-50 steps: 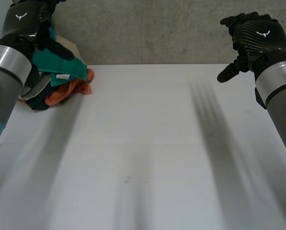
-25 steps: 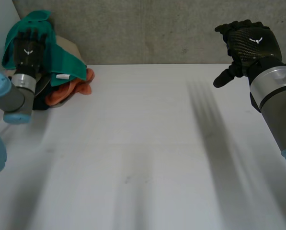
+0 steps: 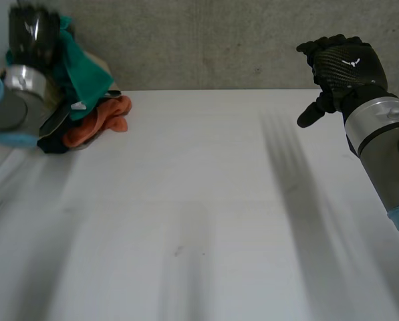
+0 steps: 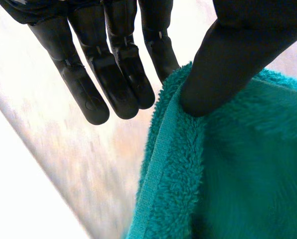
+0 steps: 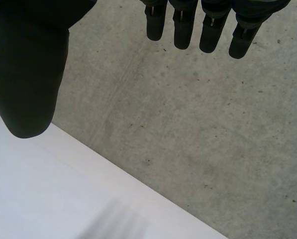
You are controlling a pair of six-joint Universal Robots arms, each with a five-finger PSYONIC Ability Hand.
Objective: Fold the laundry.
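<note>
At the table's (image 3: 199, 200) far left corner: left hand (image 3: 29, 32) up high, thumb pinching teal towel's (image 3: 85, 72) edge against fingers | laundry pile (image 3: 92, 126) below, orange cloth at its right edge | far right: right hand (image 3: 343, 67) aloft, fingers straight, empty.

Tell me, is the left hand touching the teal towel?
Touching. In the left wrist view the left hand presses its thumb into the towel at its edge.

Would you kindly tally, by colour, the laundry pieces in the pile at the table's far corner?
teal towel: 1
orange cloth: 1
dark cloth: 1
beige cloth: 1
Total: 4 that can be told apart; the pile may hide more.
</note>
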